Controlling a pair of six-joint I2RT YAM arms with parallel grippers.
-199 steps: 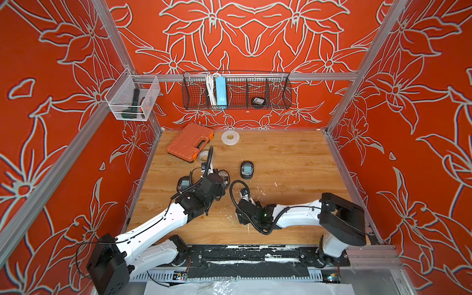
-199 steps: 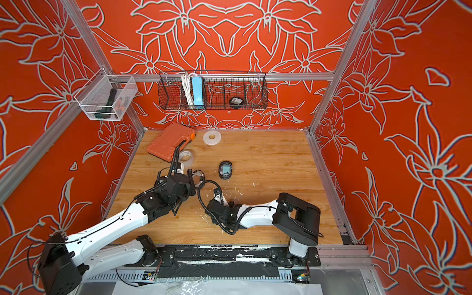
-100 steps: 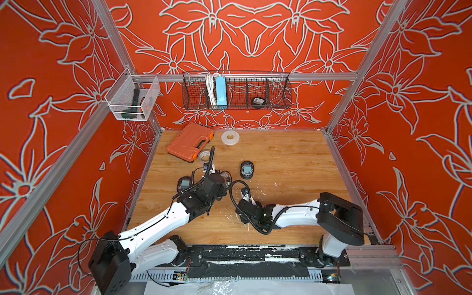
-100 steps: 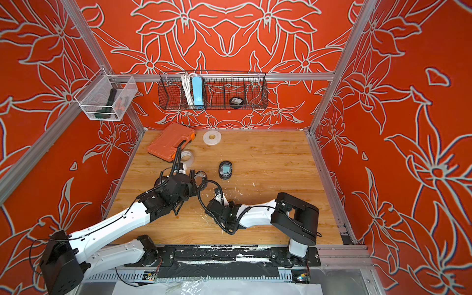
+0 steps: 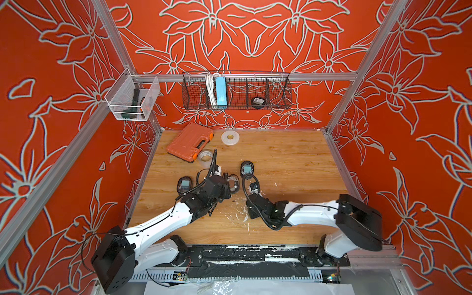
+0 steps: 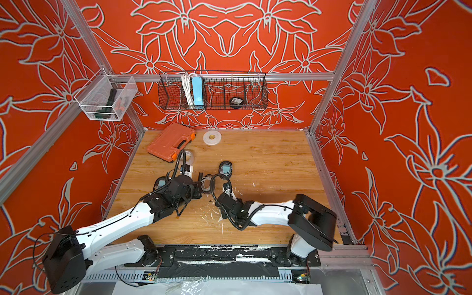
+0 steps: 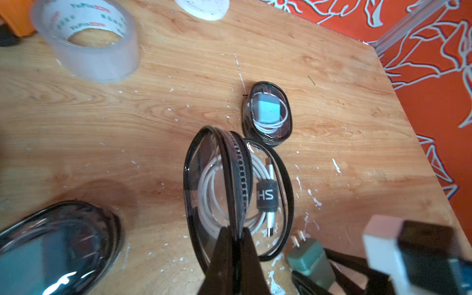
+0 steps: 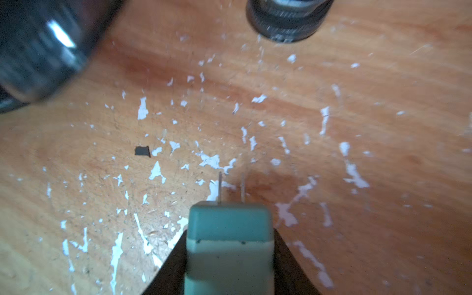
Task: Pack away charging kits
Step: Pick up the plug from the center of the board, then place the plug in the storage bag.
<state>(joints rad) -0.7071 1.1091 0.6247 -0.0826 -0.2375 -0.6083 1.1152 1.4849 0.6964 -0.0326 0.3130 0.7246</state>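
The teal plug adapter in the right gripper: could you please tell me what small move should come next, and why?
Probably carry the teal plug adapter, clamped in the right gripper, across into the open pouch. The left gripper pinches the pouch's rim so the lid stands up, and the coiled white cable already lies inside, so only the adapter seems to be missing.
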